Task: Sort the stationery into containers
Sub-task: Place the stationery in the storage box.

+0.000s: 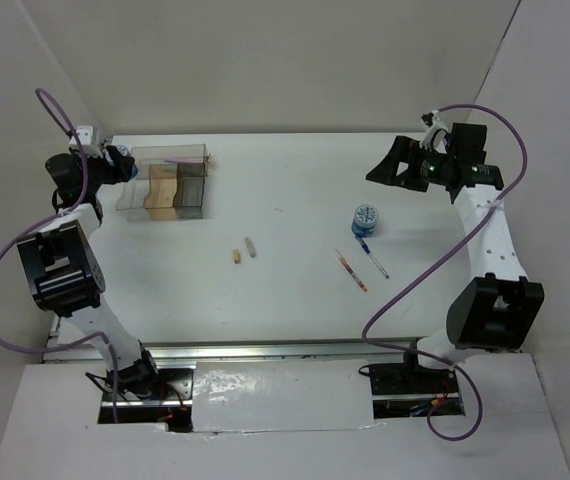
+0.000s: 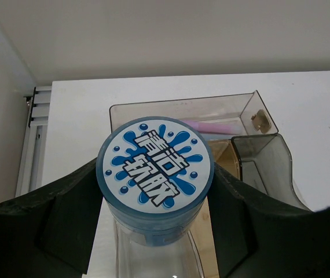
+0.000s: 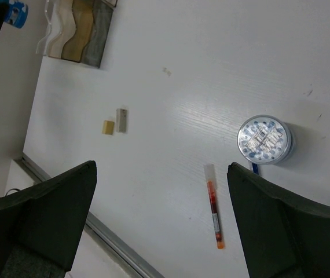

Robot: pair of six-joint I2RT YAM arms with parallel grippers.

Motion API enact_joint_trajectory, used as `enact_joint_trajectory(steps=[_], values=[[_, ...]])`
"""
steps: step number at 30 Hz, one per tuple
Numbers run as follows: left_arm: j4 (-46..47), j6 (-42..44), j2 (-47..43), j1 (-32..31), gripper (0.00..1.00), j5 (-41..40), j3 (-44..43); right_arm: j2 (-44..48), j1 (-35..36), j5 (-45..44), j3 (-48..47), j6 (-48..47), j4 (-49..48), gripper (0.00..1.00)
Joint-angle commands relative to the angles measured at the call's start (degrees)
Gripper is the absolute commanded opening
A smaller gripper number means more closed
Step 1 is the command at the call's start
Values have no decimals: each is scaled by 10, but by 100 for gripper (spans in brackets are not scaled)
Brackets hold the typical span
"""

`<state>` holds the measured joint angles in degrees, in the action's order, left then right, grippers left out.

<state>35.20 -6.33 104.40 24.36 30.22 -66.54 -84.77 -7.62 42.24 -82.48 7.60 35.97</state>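
While the left hand (image 2: 156, 231) is clamped on the round blue tub (image 2: 155, 171), I read its two fingers (image 2: 72, 226) as bearing on opposite sides of the tub's wall just below the printed lid. The tub hangs upright over a clear compartment of the organiser (image 2: 182, 110), which stands at the far left of the worktop (image 1: 285, 200). I cannot tell whether the base is already inside the walls. A pale bar (image 2: 211, 124) lies in the rear compartment. I judge the tub to be light, rigid plastic with a smooth curved wall, so it may slip or rotate. Grip it across the full diameter, low on the body, never on the lid alone. The right hand (image 3: 162, 231) hovers with its fingers wide apart and nothing between them, above the right half of the worktop. Below it sit the second tub (image 3: 264, 139), a red-orange pen (image 3: 213, 214) and a blue pen (image 1: 373, 260) partly tucked behind that tub. Both pens look thin and light and likely to roll; take each at mid-barrel, fingers across the axis. Near the centre a tan stub (image 3: 108, 127) and a grey stub (image 3: 121, 120) lie just beside each other. They are very small and need a low, square pinch.
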Motion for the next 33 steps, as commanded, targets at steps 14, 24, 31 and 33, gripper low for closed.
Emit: enact_joint_trajectory(steps=[14,24,31,33], values=[[120,-1,112,-26,0,-41,-89,-44,8,14,-24,-10,-3,100],[101,4,142,-19,0,-38,-112,-58,13,14,-27,-13,2,100],[97,14,154,-20,0,-34,-114,-66,18,4,-30,-17,6,100],[100,15,154,-21,0,-35,-112,-70,19,3,-29,-16,4,100]])
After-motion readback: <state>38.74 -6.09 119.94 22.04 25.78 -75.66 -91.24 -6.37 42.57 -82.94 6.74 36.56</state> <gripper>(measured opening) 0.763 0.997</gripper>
